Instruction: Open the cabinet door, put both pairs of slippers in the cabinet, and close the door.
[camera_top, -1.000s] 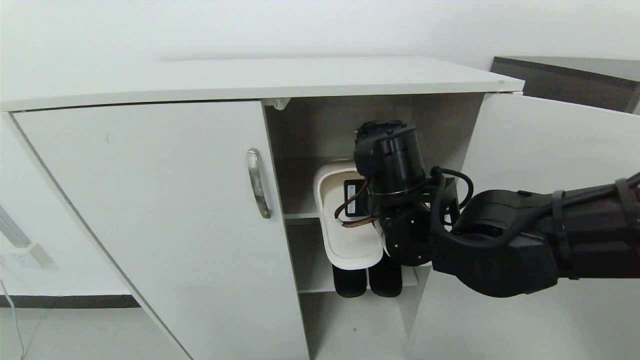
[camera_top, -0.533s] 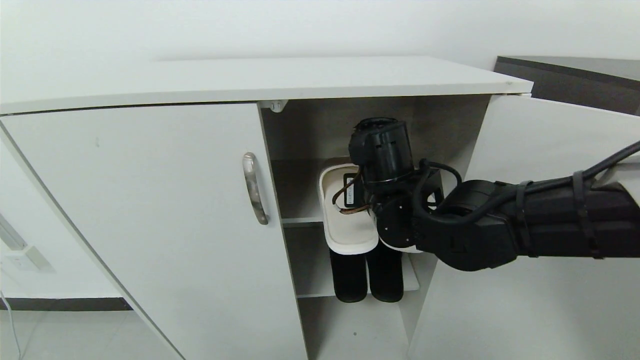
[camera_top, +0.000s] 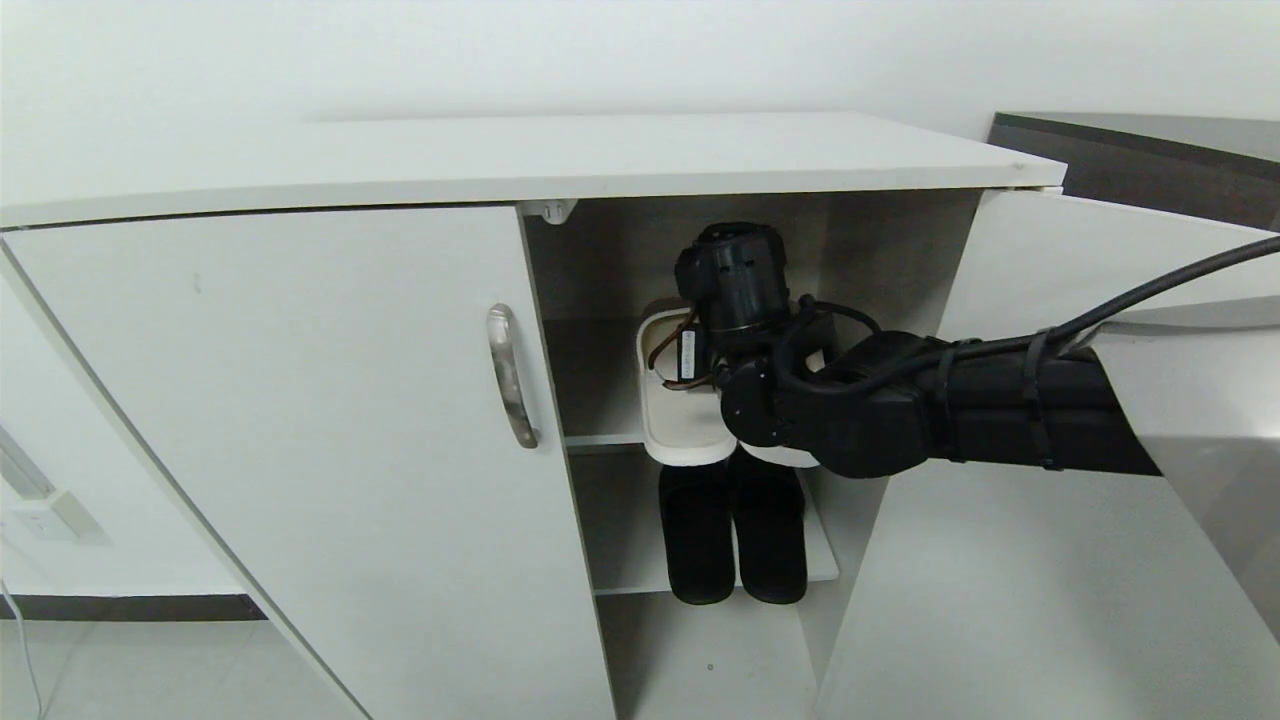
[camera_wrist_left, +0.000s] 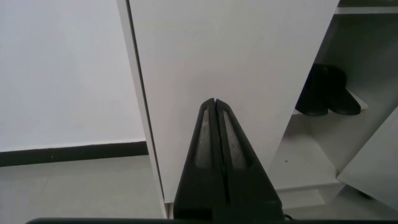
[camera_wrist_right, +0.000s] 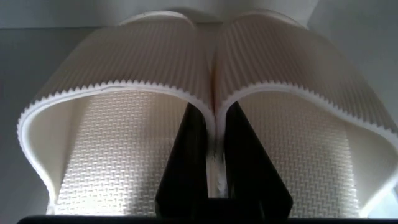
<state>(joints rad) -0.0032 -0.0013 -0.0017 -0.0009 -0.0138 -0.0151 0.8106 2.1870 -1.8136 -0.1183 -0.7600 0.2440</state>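
Now, door (camera_top: 1000, 600): open.
Black slippers (camera_top: 735, 535): inside.
White slippers (camera_top: 680, 430): pinched in right pincer (camera_wrist_right: 214, 134), maybe on shelf (camera_top: 597, 428).
To do: let go, close door.

Right arm (camera_top: 900, 415) stretches forward, right end effector (camera_wrist_right: 214, 118) pinching the white slippers (camera_wrist_right: 124, 143); left end effector (camera_wrist_left: 214, 106) closed (fingers pressed together).

I see the lower shelf (camera_top: 620, 540) bearing the black slippers (camera_top: 735, 530) side by side, heels over its edge; white slippers (camera_top: 680, 425) overhang the upper shelf (camera_top: 595, 400).
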